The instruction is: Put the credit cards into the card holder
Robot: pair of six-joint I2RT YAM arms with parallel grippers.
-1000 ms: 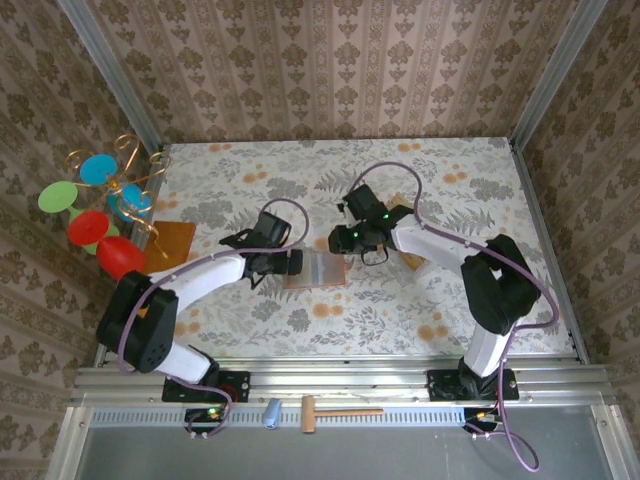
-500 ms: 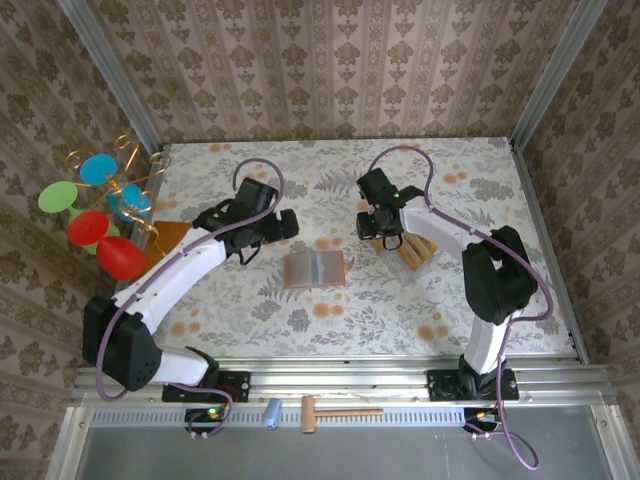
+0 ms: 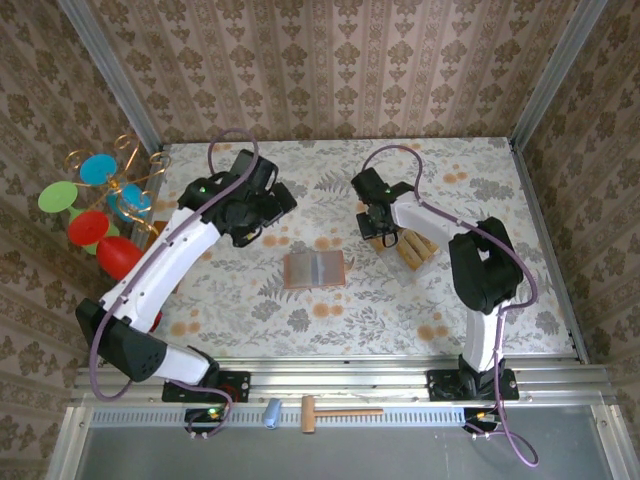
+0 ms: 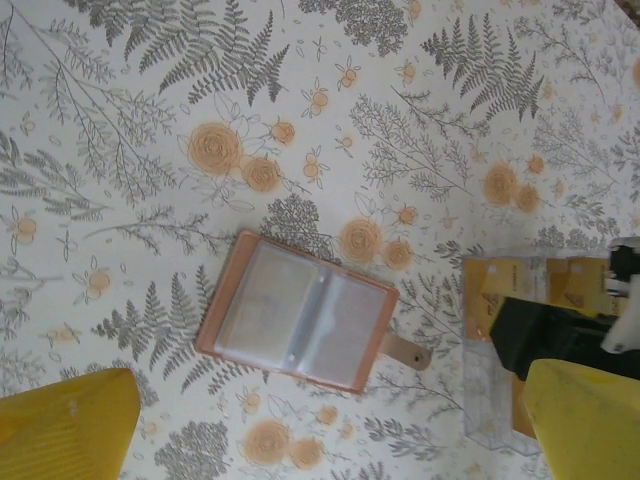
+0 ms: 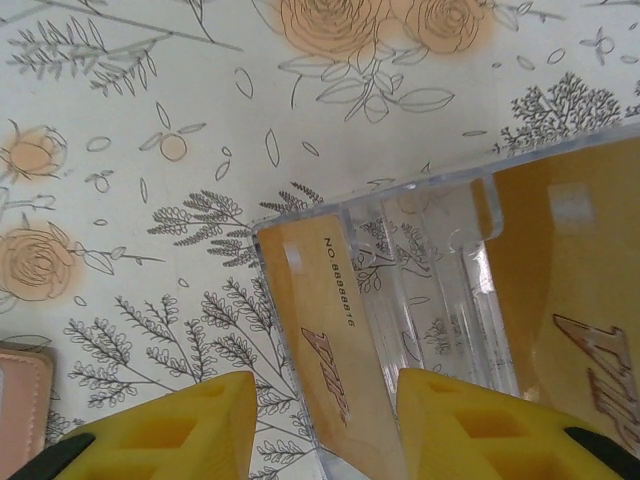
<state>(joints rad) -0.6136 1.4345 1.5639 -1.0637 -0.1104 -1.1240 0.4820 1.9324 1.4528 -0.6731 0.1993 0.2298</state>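
On the tabletop (image 3: 480, 300) the wallet (image 3: 315, 269) lies open in the middle, well apart from the left jaws, spread wide toward the far-left corner. Nearer the right edge, the right jaws hang partly spread above gold cards (image 5: 330, 335) in a clear tray (image 5: 440, 290).

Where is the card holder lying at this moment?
In the top view the card holder lies open near the middle of the table, left of the clear tray of credit cards by the right gripper.
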